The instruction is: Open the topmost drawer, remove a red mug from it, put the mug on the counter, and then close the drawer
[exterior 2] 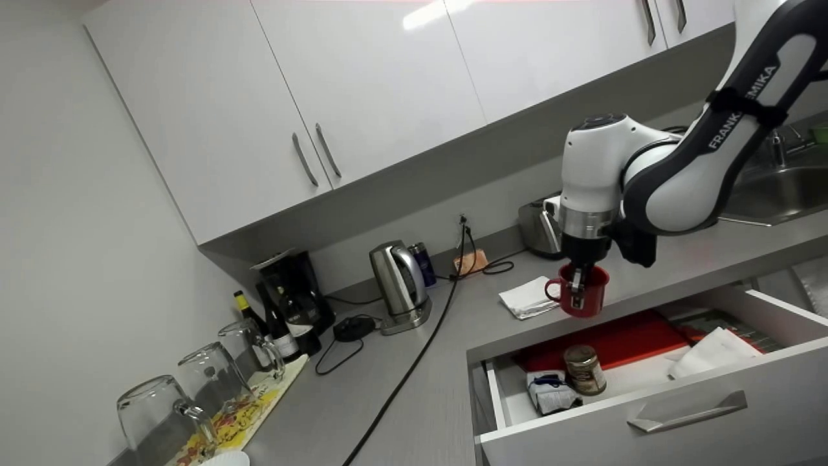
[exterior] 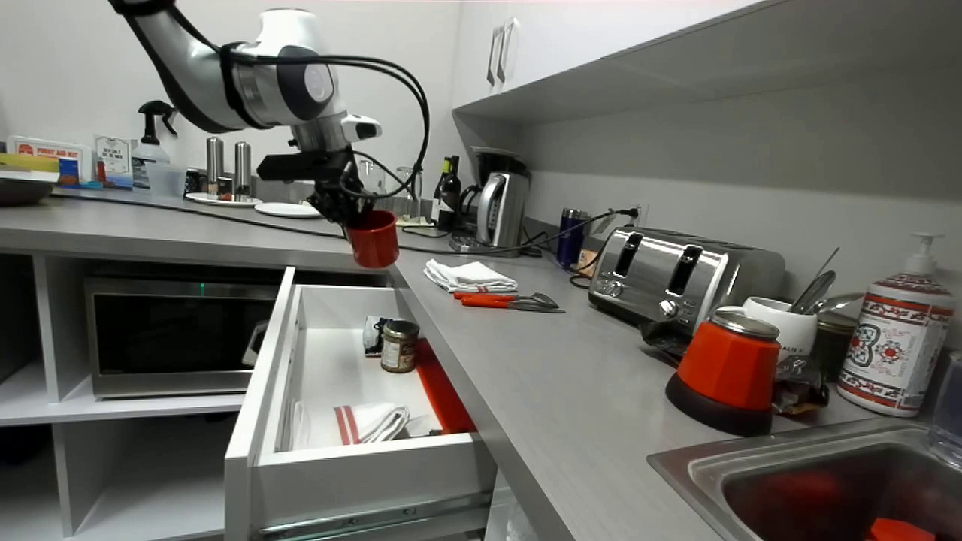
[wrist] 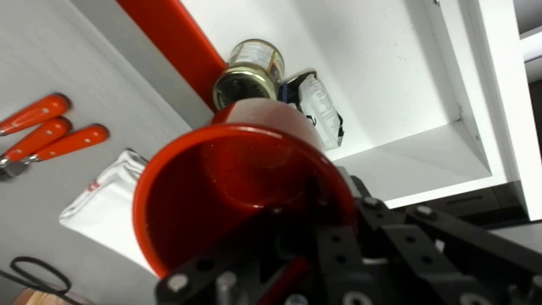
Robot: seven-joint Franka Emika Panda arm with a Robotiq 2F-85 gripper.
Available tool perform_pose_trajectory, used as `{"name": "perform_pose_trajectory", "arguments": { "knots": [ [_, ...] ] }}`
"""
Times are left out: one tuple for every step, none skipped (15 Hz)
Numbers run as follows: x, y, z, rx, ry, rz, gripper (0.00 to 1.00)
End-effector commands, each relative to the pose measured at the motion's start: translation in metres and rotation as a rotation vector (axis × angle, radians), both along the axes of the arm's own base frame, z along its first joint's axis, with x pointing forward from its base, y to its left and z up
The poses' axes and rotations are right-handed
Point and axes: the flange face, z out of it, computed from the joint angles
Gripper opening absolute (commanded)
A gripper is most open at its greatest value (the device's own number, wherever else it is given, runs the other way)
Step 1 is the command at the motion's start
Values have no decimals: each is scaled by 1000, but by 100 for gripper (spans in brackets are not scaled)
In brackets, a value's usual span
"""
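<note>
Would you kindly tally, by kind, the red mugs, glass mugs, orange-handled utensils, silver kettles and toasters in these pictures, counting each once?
Red mug: 1
Glass mugs: 3
Orange-handled utensils: 3
Silver kettle: 1
Toaster: 1
Total: 9

In an exterior view I log a pale wall [exterior 2: 77, 213] filling the left, white cabinets [exterior 2: 388, 90] slanting across the top, a streak of glare [exterior 2: 433, 14] on them at upper centre. In an exterior view I log white open shelves [exterior: 128, 410], lower left.
</note>
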Motion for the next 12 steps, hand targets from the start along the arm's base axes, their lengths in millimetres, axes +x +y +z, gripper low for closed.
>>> {"name": "perform_pose_trajectory", "arguments": {
  "knots": [
    [-22,-35,38,16,-59,-71,1],
    [-25,-49,45,24,-62,-101,1],
    [-26,-64,50,31,-66,-132,1],
    [-29,-78,55,37,-67,-163,1],
    [-30,-95,57,41,-65,-196,1],
    [-32,-110,58,45,-62,-225,1],
    [-33,-130,56,56,-51,-263,1],
    [-34,-144,53,65,-42,-295,1],
    [-36,-160,50,75,-33,-328,1],
    [-37,-174,45,90,-20,-358,1],
    [-39,-187,40,104,-1,-391,1],
    [-40,-198,33,119,24,-419,1]
  ]
}}
